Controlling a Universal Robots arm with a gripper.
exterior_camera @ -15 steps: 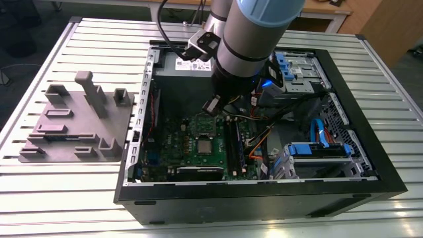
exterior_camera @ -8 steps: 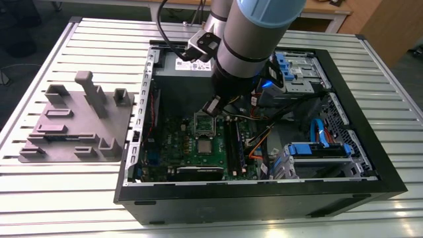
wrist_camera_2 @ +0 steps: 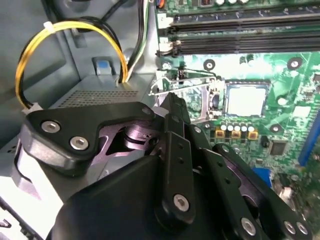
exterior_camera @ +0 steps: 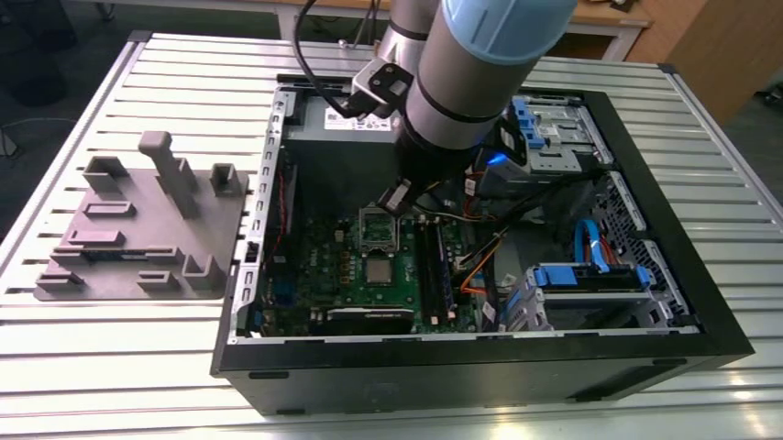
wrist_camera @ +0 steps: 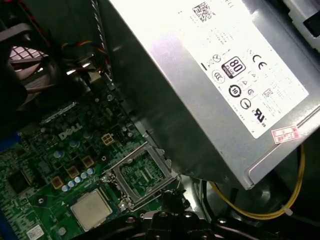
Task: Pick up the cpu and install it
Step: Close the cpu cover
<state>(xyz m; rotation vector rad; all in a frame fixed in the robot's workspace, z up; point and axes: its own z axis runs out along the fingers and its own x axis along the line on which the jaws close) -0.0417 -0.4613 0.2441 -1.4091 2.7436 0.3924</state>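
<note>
The cpu is a small silver-grey square lying flat on the green motherboard inside the open computer case. It also appears in both wrist views. Beside it the oblong metal socket frame stands flipped open, with green board showing through its window. My gripper hangs over that frame, between the cpu and the big grey box, and is apart from the cpu. Its black fingers are pressed together and hold nothing.
The big grey box with a white label sits close beside the gripper, with yellow cables at its end. Memory slots run past the cpu. Blue drive brackets fill the case's right side. A grey fixture plate lies outside, at the exterior view's left.
</note>
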